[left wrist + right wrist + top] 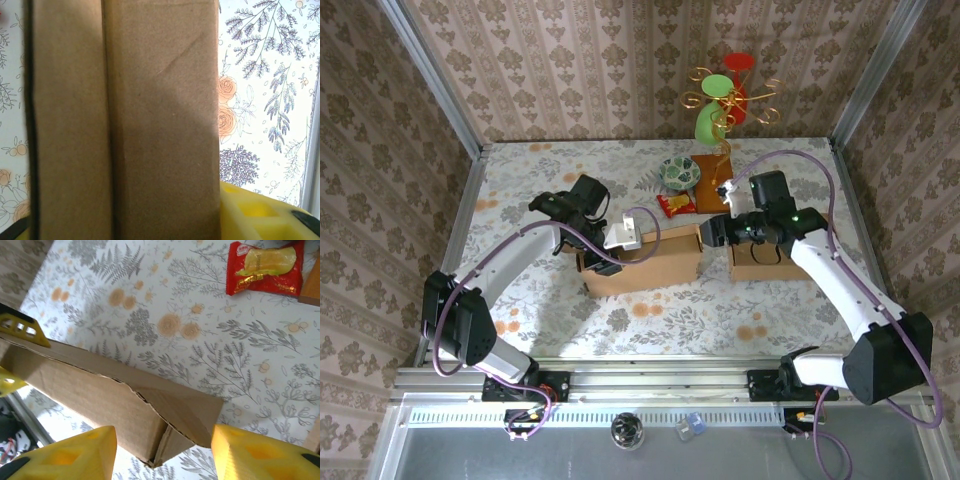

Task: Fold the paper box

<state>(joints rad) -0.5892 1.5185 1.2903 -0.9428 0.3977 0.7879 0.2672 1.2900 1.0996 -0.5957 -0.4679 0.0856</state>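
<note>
The brown paper box (650,262) lies across the middle of the table, long side left to right. My left gripper (608,255) is at its left end. In the left wrist view the box (150,125) fills most of the picture, and that gripper (125,227) is partly open. My right gripper (710,232) is at the box's right end. There the loose, part-folded end flaps (170,410) sit between the open yellow fingers (65,455), and table shows beside the left one.
A second brown box (775,262) lies under my right arm. Behind the paper box are a red snack packet (675,205), a patterned bowl (680,172) and a wire ornament stand on a wooden base (712,165). Papered walls enclose the table.
</note>
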